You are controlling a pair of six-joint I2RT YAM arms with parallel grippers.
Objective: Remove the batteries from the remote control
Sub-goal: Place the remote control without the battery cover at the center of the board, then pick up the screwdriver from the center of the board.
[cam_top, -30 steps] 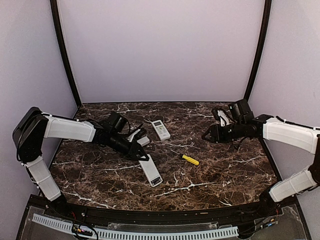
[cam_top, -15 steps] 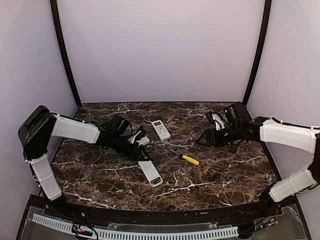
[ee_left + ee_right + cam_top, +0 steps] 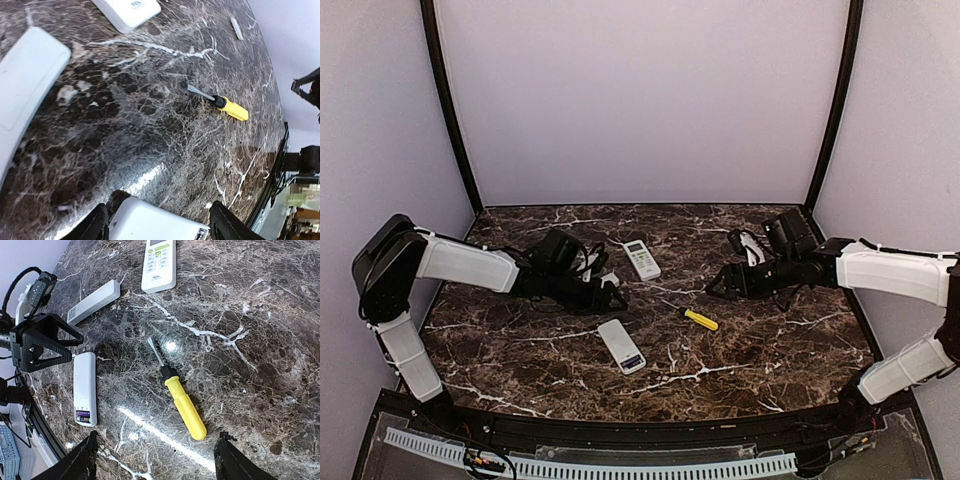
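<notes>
left arm (image 3: 460, 262) comes in low from the left edge of the worktop (image 3: 770, 350), forearm near level, wrist angled toward the middle. left jaws are spread open and hold nothing. they sit just by the far end of a white remote control (image 3: 620, 345), and the top view shows a gap between them. right arm (image 3: 890, 270) comes in from the right edge. right jaws are wide open and empty, aimed at the centre. remote control lies flat near the front edge, about mid-width. batteries (image 3: 82, 415) show only as a small blue and orange patch at its front end in the right wrist view, too small to count. yellow screwdriver (image 3: 700, 319) lies to its right, apart.
</notes>
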